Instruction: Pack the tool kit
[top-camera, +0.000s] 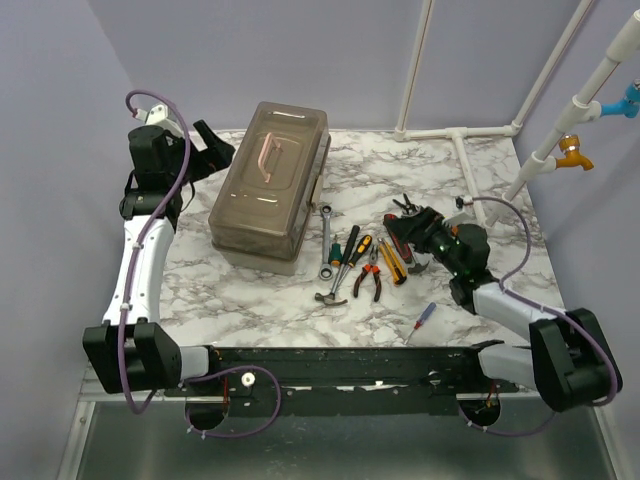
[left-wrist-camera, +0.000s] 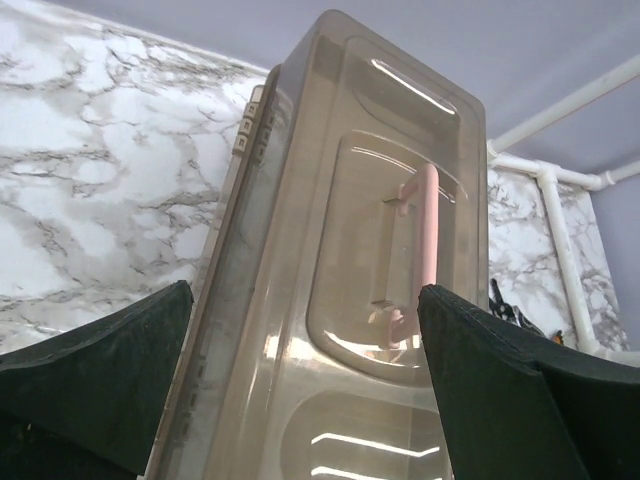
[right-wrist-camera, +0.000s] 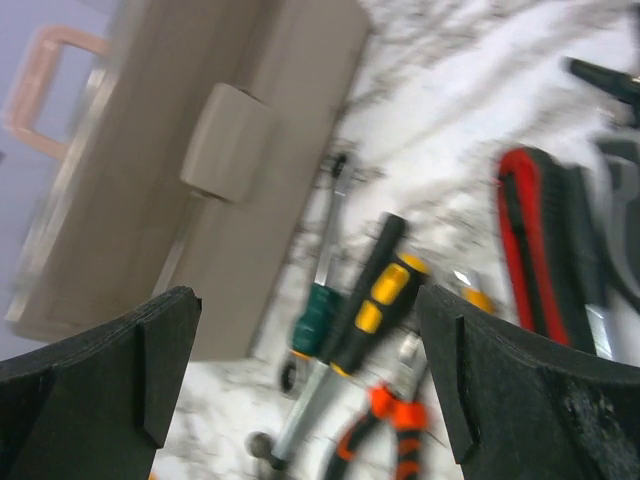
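Observation:
The closed beige toolbox with a smoky lid and pink handle stands at the back left of the marble table. My left gripper is open and empty, just left of the box; in the left wrist view its fingers frame the lid and handle. Loose tools lie to the box's right: wrench, black-and-yellow screwdriver, orange pliers, hammer. My right gripper is open and empty, low over the tools; the right wrist view shows the screwdriver, pliers and toolbox latch.
A small red-and-blue screwdriver lies near the front edge. Black pliers and a red-and-black tool lie beside my right gripper. White pipes run along the back right. Purple walls enclose the table.

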